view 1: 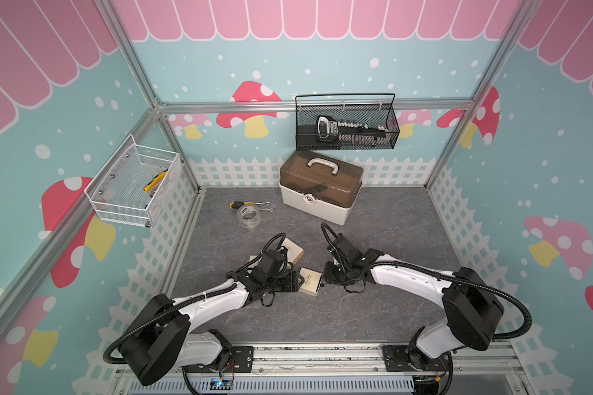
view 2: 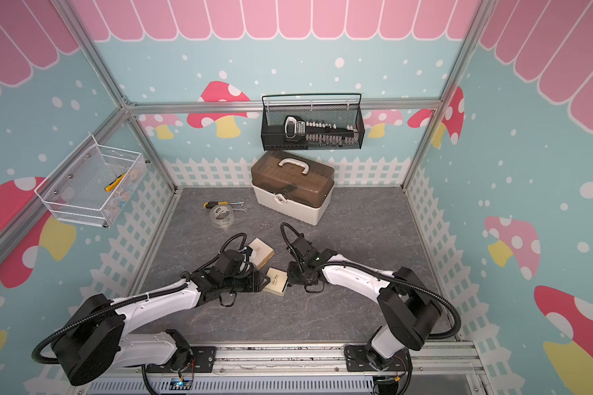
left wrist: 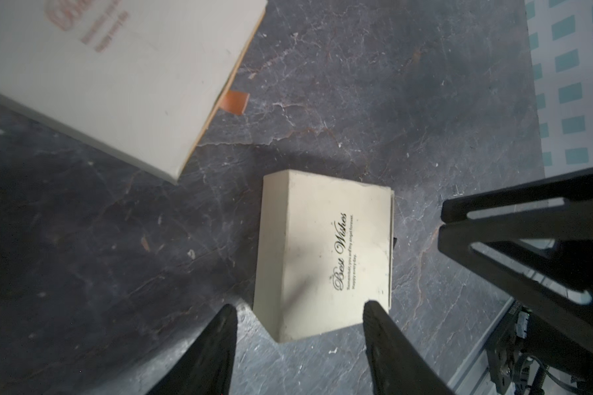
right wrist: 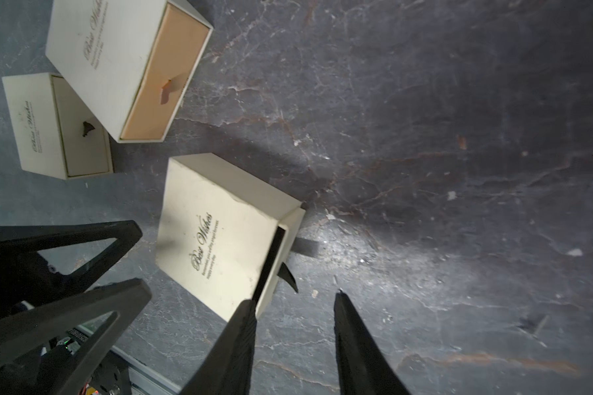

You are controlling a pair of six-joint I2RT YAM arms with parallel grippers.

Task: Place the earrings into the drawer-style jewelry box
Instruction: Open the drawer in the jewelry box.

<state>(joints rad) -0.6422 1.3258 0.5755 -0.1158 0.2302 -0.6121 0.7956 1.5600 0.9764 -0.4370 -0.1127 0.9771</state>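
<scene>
You have both arms reaching in to the middle of the grey table (view 2: 356,246), and the left gripper (view 2: 259,284) and right gripper (view 2: 291,278) face each other across a small cream box (view 2: 276,281); from up here you cannot tell whether either touches it. A second cream box (view 2: 262,251) lies just beyond it, beside the left arm. At the far side stands a handled toolbox (view 2: 290,191).

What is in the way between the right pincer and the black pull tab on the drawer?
Nothing visible. The black pull tab sticks out of the slightly open drawer, just ahead of the open right pincer, with only bare table around it.
</scene>
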